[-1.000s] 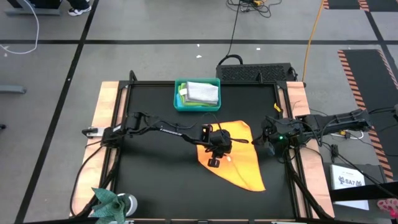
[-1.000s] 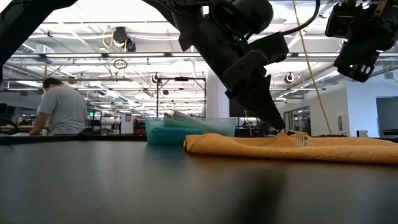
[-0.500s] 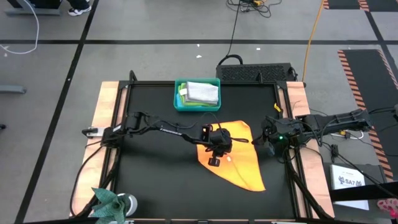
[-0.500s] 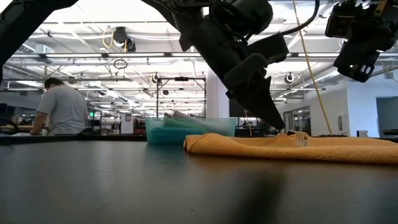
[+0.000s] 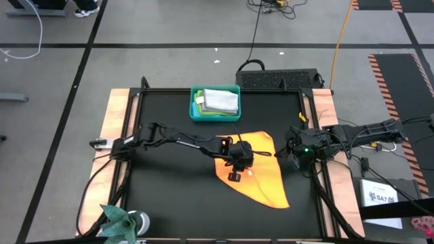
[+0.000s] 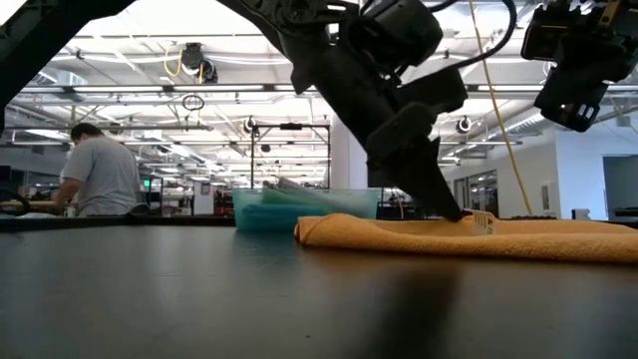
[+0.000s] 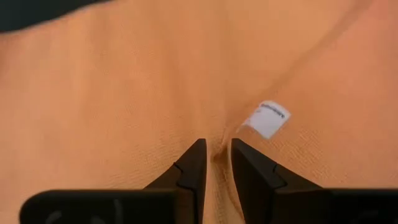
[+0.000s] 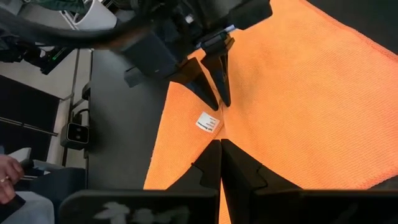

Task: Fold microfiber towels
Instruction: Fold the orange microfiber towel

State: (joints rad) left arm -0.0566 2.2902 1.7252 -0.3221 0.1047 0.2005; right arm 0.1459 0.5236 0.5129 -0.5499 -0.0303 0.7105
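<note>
Left gripper now lower on orange-yellow towel

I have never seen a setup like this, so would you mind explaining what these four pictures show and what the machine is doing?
This is a robot with two dark arms at a black table, each ending in a two-finger gripper. One picture looks straight down from above, one looks level across the tabletop, and the other two come from cameras on each arm's wrist. An orange-yellow towel lies spread on the table. The left gripper is down on it, its fingers slightly open around a small ridge of cloth beside the white label. The right gripper is shut and holds nothing; it hangs above the towel's right side. At the table's back, a teal bin holds more towels with a light grey towel on top.
</note>
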